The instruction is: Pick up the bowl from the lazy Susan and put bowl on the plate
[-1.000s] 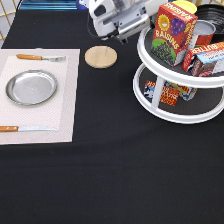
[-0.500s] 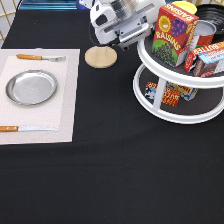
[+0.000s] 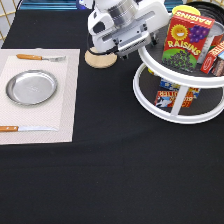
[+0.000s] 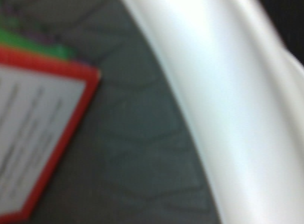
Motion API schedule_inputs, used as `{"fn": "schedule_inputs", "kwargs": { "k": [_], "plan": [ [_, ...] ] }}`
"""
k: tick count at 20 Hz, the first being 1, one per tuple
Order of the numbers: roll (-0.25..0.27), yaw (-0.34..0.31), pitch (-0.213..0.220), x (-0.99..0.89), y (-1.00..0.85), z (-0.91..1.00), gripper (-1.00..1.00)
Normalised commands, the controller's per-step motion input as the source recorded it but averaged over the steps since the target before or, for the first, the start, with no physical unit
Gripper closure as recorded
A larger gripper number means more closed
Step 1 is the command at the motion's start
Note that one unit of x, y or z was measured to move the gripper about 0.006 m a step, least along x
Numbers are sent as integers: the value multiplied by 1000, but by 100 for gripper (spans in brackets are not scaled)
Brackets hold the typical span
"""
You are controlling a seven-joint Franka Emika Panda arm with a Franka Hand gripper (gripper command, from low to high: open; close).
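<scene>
The lazy Susan [image 3: 176,114] stands at the exterior view's right, white with black tray surfaces. A glossy black curved edge, likely the bowl [image 3: 209,7], shows on its top tier behind a raisins box [image 3: 186,40]. The silver plate [image 3: 31,86] lies empty on a placemat at the left. My gripper [image 3: 131,41] hangs at the left rim of the top tier, apart from the bowl. The wrist view shows the white rim [image 4: 231,100], the black tray surface [image 4: 134,150] and a red-edged box [image 4: 29,140] from close by.
A round wooden coaster [image 3: 100,58] lies just under the hand. A fork [image 3: 40,58] and a knife [image 3: 27,128] lie on the placemat [image 3: 65,110] beside the plate. Several food boxes stand on both tiers of the turntable.
The hand has moved a little toward the exterior camera, closer to the top tier's left rim. The lazy Susan has turned, carrying its boxes along.
</scene>
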Motion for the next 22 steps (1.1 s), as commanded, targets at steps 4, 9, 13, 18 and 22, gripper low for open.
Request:
{"fn": "schedule_inputs", "kwargs": {
  "k": [4, 9, 13, 18, 22],
  "plan": [
    [19, 37, -105, 56, -7, 605, -100],
    [-39, -2, -10, -614, -13, 445, -100],
    [-31, -41, 57, -849, 136, -170, -100],
    [-97, -69, 77, -674, 536, -314, -100],
    [-99, -59, 61, -608, 508, -83, -100]
  ]
}}
